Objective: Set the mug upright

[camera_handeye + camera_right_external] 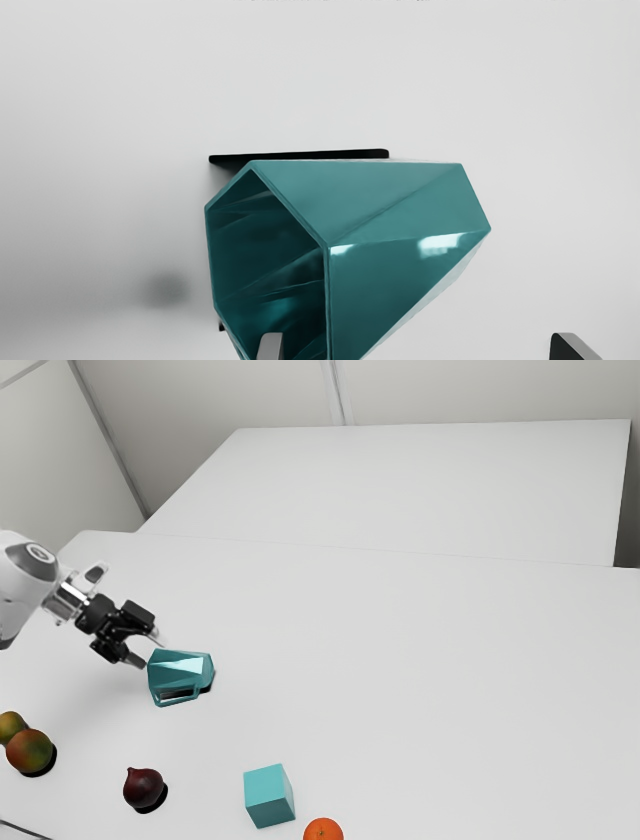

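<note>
So, the gripper (150,652) has its two fingers spread wide, with nothing clamped between them. In the wrist view one finger (270,347) overlaps the mug's mouth, and the other finger (575,347) is well apart from it, out past the mug's body. Can't tell whether the near one is actually touching the mug or just in front of it.

The mug (180,668) is right by the fingertips, lying on its side on the white table (400,660). It's a faceted teal thing, just the one, mouth facing the arm and base pointing to the exterior view's right. Its handle (180,698) is on the side nearer the exterior camera.

Back along the arm (22,585) there's one small round mark (38,551) on the grey part, too tiny for me to read.

Further out, in the exterior view's lower part, I count one dark reddish onion-like thing (143,787), one turquoise cube (268,796) and one orange (323,830), cut off by the bottom edge. Over at the exterior view's left are two round green-and-reddish fruits (30,750), one partly behind the other. Behind the table there's one more big white surface (400,490).
</note>
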